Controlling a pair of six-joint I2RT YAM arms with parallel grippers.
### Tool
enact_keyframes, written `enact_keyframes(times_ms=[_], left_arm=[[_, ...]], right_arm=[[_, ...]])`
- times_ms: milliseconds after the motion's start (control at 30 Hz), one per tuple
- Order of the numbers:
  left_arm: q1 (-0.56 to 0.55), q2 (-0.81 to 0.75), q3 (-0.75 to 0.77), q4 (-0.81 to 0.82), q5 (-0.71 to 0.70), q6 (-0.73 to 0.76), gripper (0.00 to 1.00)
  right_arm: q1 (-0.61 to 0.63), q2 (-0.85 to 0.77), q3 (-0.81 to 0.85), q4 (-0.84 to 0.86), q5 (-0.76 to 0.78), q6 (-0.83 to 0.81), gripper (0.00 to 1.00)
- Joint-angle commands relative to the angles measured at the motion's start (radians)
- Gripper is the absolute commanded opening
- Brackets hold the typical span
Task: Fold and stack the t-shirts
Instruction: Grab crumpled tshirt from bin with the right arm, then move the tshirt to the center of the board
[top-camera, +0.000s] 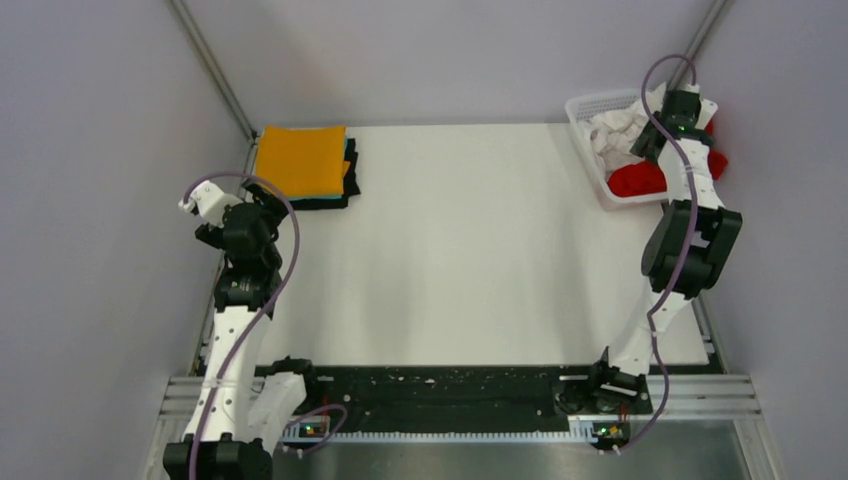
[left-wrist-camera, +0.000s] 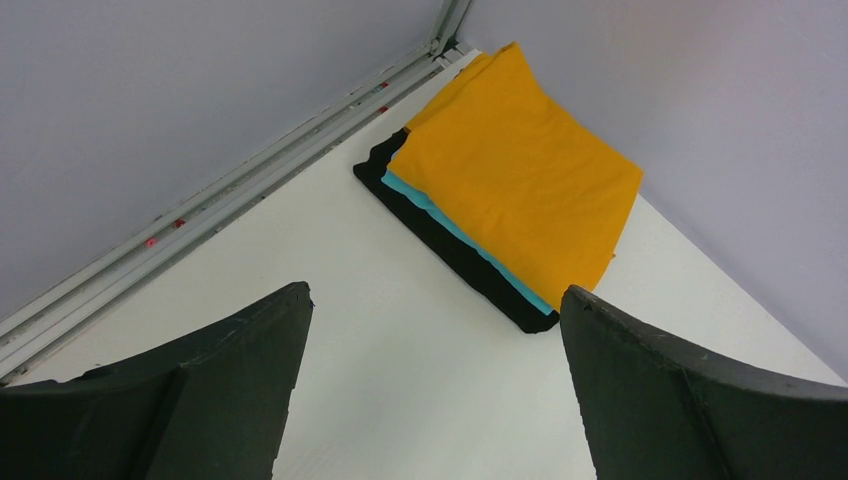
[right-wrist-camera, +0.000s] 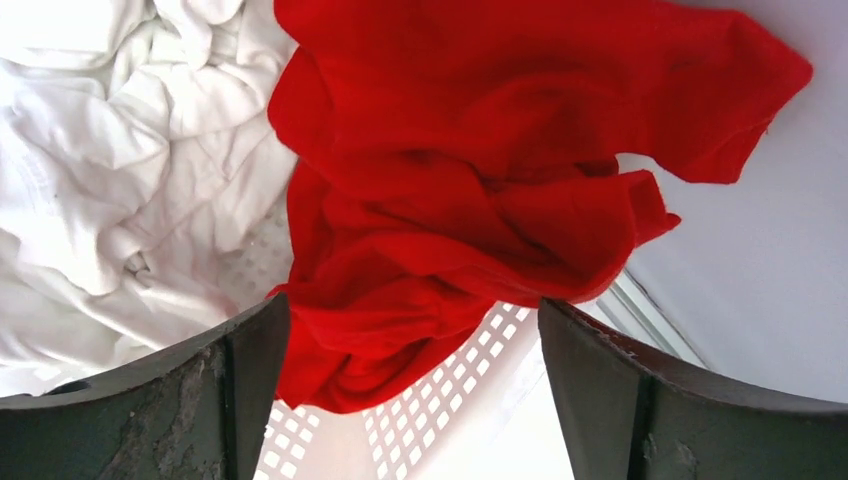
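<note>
A folded stack lies at the table's back left: an orange t-shirt (top-camera: 300, 160) on top, a teal one (left-wrist-camera: 465, 238) and a black one (left-wrist-camera: 440, 240) under it. My left gripper (left-wrist-camera: 432, 330) is open and empty, held above the table short of the stack. A crumpled red t-shirt (right-wrist-camera: 480, 200) hangs over the right rim of the white mesh basket (top-camera: 585, 150) at the back right, beside a crumpled white t-shirt (right-wrist-camera: 110, 170) inside it. My right gripper (right-wrist-camera: 415, 320) is open just above the red t-shirt (top-camera: 640, 178), not gripping it.
Grey walls close in the left, back and right sides. A metal rail (left-wrist-camera: 200, 215) runs along the table's left edge. The white table (top-camera: 460, 250) stretches between the stack and the basket.
</note>
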Motion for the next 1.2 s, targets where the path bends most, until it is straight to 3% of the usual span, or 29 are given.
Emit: enact_keyframes(times_ms=[0,167,267,367,467,733,900,1033,1167], left_arm=[[0.004,0.007,0.036,0.062,0.023,0.017,0.99],[0.005,0.016,0.048,0.049,0.051,0.015,0.99],[0.004,0.009,0.045,0.03,0.071,0.006,0.99],[0.003,-0.001,0.037,0.023,0.073,-0.003,0.99],[0.004,-0.005,0.031,0.018,0.059,-0.02,0.99],[0.004,0.002,0.017,0.033,0.09,-0.031,0.99],[0.004,0.016,0.01,0.059,0.121,-0.037,0.99],[0.005,0.036,0.013,0.072,0.168,-0.041,0.99],[0.004,0.056,0.021,0.072,0.195,-0.047,0.99]], right_arm=[[-0.014,0.083,0.044,0.028,-0.056,-0.027,0.87],[-0.015,0.186,0.103,0.036,-0.126,-0.049,0.81],[-0.018,0.215,0.118,0.048,-0.159,-0.043,0.7],[-0.018,0.216,0.148,0.054,-0.182,-0.046,0.26],[-0.018,0.169,0.19,0.057,-0.181,-0.054,0.01],[-0.015,-0.091,0.23,0.129,-0.236,-0.103,0.0],[-0.003,-0.204,0.291,0.149,-0.445,-0.109,0.0],[0.078,-0.243,0.37,0.143,-0.619,-0.11,0.0],[0.239,-0.235,0.501,0.095,-0.72,-0.173,0.0]])
